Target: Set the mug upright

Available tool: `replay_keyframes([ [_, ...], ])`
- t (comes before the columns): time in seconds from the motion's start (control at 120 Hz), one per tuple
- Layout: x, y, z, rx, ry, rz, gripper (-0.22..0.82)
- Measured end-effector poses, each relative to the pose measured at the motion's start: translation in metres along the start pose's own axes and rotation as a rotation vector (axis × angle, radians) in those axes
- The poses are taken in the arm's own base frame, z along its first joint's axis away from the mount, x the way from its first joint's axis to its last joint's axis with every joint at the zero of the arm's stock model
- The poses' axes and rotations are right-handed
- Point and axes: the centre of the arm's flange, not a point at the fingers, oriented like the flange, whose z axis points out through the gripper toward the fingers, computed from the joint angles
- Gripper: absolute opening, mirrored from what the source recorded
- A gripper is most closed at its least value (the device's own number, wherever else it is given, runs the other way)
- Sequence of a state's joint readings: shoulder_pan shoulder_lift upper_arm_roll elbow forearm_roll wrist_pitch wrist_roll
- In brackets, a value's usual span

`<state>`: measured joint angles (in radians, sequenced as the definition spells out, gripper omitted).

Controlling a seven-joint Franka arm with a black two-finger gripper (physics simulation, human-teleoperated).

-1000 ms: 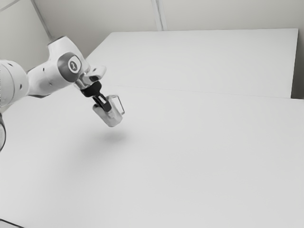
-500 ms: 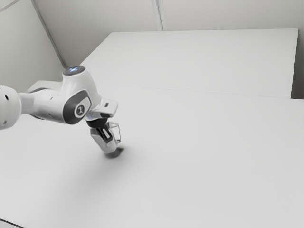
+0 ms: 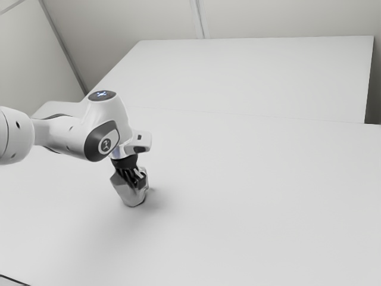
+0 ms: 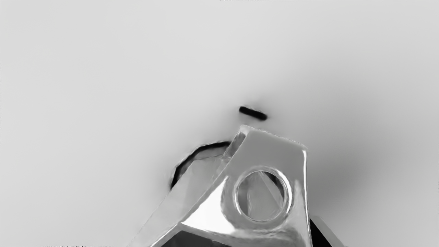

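We've got our gripper (image 3: 136, 180) right at the mug (image 3: 130, 195), exterior view's left; can't tell if the jaws are gripping it.

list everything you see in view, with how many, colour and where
mug: 1, silvery grey, down at the table top, right below the gripper
table top: 1 or 2, whitish, under the mug and stretching back; a seam crosses it, so I cannot tell if it is one table or two
walls: 2, pale grey, behind the table top and at the exterior view's left
wall strip: 1, light grey, running up the back wall
dark line: 1, thin, in the exterior view's bottom left corner, unclear what it is
arm: 1, white with dark grey caps, coming in from the exterior view's left
gripper: 1, black, at the mug
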<state>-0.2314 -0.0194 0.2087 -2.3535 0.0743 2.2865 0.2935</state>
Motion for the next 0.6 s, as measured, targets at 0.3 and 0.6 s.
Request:
replay_keyframes([
  [0.3,0.001,0.004,-0.019,-0.004,0.032,-0.065,0.47],
  [0.6,0.018,-0.010,-0.216,0.036,0.224,-0.111,0.57],
])
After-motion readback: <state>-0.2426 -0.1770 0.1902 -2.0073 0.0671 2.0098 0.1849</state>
